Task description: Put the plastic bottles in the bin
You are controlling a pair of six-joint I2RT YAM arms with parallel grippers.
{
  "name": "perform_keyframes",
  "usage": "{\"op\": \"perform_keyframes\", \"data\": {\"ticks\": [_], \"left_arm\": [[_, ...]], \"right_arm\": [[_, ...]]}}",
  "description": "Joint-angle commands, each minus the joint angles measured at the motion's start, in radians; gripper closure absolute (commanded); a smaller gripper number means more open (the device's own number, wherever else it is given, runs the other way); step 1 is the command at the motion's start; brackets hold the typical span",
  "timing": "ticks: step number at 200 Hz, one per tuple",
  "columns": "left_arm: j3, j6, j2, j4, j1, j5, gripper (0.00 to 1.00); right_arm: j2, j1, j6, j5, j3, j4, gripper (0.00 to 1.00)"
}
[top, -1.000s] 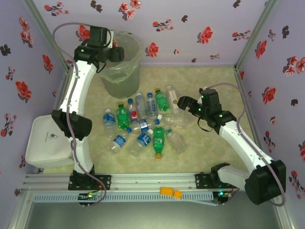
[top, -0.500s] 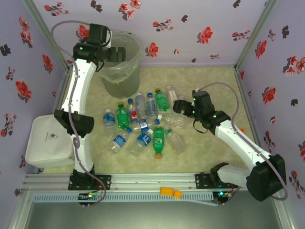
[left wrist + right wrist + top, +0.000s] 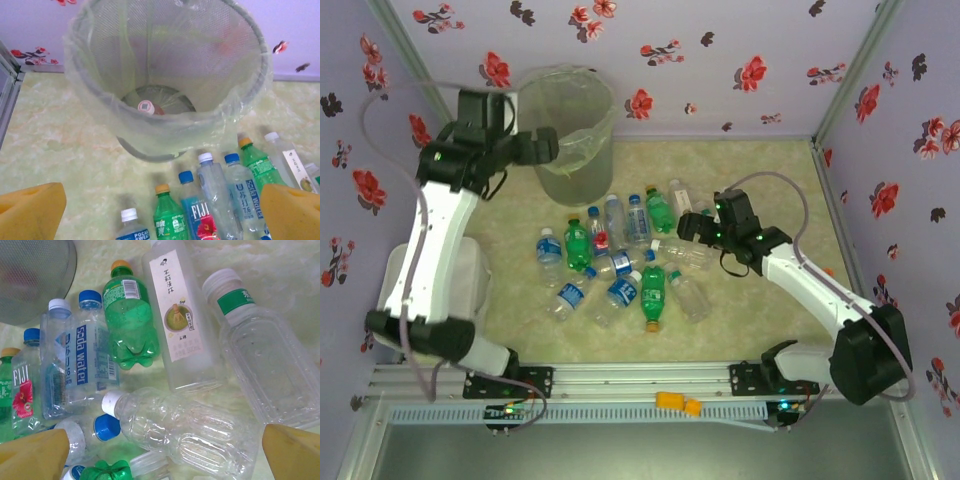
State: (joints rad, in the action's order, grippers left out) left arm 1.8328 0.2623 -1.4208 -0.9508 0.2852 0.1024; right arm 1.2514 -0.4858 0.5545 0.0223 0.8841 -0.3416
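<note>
**Both pincers apart, right one lining up on a clear bottle**

Left pincer (image 3: pixel 538 148) hangs just beside the bin (image 3: pixel 570 170), jaws wide apart, empty. The bin stands far-left on the tabletop (image 3: pixel 750 170), with one white-capped bottle (image 3: pixel 146 106) lying at its bottom. The other plastic bottles (image 3: pixel 620 262) are heaped in front of it, mid-tabletop. Right pincer (image 3: pixel 686 224) hovers at the heap's right edge, jaws spread, nothing held, over a clear ribbed bottle (image 3: pixel 185 432). To do it well, straddle that bottle across its body, mid-length, not at the cap. Close gently, since thin plastic likely buckles or squirts out. Lift straight up before swinging, because its neighbours touch it.
</note>
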Motion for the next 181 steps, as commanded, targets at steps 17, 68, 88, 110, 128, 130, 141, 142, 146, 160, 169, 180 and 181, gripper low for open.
{"op": "perform_keyframes", "data": {"ticks": [17,68,88,110,128,130,141,142,146,160,169,180,181], "left_arm": [[-0.418,0.113,0.296,0.236,0.0,-0.024,0.0],[-0.877,0.299,0.548,0.438,-0.001,0.033,0.0],[-0.971,0.349,0.544,0.475,-0.001,0.038,0.0],[-1.061,0.366,0.496,0.532,-0.001,0.037,0.0],[-1.092,0.366,0.433,0.548,0.0,0.035,0.0],[-1.094,0.367,0.429,0.549,0.0,0.034,0.0],[-1.105,0.372,0.391,0.559,0.001,0.024,0.0],[-1.107,0.372,0.388,0.559,0.001,0.024,0.0],[-1.111,0.375,0.375,0.566,0.002,0.018,0.0],[-1.137,0.391,0.341,0.602,0.006,-0.004,0.0],[-1.157,0.407,0.32,0.635,0.012,-0.015,0.0],[-1.177,0.429,0.295,0.673,0.017,-0.025,0.0],[-1.178,0.43,0.293,0.675,0.017,-0.026,0.0]], "right_arm": [[-0.043,-0.034,-0.025,-0.008,-0.043,0.054,0.0],[-0.053,-0.043,0.039,0.038,-0.073,0.06,0.0],[-0.046,-0.045,0.055,0.052,-0.084,0.08,0.0],[-0.032,-0.046,0.103,0.024,-0.086,0.081,0.0],[-0.025,-0.046,0.16,0.022,-0.091,0.086,0.0],[-0.024,-0.046,0.162,0.025,-0.092,0.087,0.0],[-0.025,-0.049,0.165,0.04,-0.101,0.096,0.0],[-0.026,-0.049,0.164,0.04,-0.101,0.096,0.0],[-0.027,-0.05,0.164,0.04,-0.104,0.096,0.0],[-0.034,-0.05,0.161,0.037,-0.112,0.094,0.0],[-0.039,-0.05,0.155,0.045,-0.118,0.101,0.0],[-0.05,-0.051,0.151,0.058,-0.132,0.123,0.0],[-0.05,-0.051,0.151,0.058,-0.133,0.124,0.0]]}}
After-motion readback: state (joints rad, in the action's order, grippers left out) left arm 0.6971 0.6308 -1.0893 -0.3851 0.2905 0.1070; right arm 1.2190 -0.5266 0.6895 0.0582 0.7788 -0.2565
